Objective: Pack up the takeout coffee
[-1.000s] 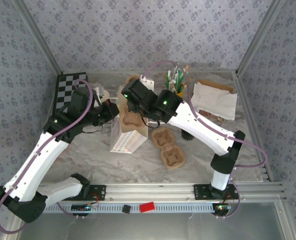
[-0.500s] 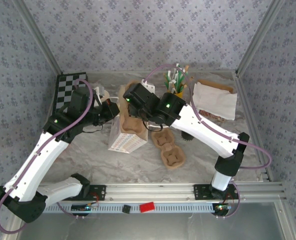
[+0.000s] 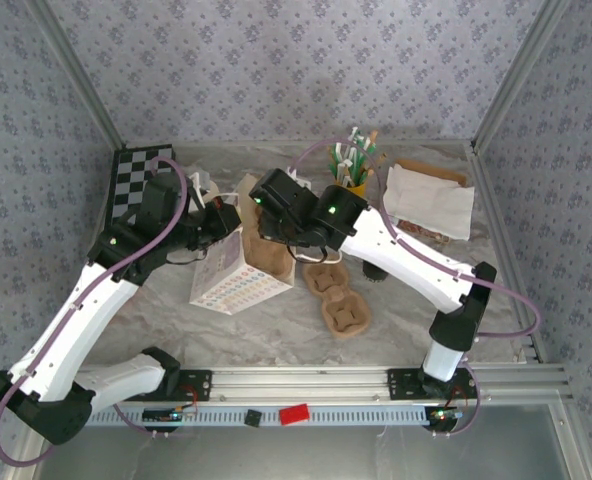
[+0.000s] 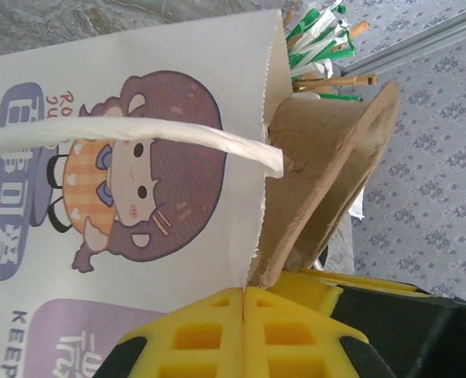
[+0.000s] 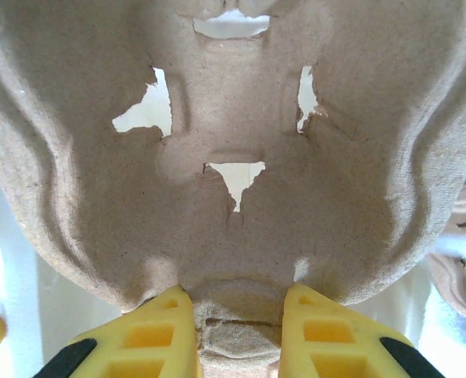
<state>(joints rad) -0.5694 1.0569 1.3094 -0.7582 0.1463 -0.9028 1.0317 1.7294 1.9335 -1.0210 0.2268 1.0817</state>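
Right gripper (image 5: 237, 319), tray (image 5: 233, 118) half inside bag (image 4: 138, 87)

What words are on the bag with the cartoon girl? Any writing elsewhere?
"KEEP": on the paper bag, near the cartoon girl; the rest is cut off.
Chinese characters and small letters beside the girl: only partly readable.
Bag's coloured print in the top view: too small.
Cardboard cup carrier: no writing.

Clearly a robotics lab cell here: wallpapered backdrop panels (image 3: 296, 70), aluminium frame posts (image 3: 76, 80), a checkerboard board (image 3: 134, 180), arms (image 3: 76, 320) bolted to a slotted rail (image 3: 316, 381) at the desk's (image 3: 276, 322) edge.
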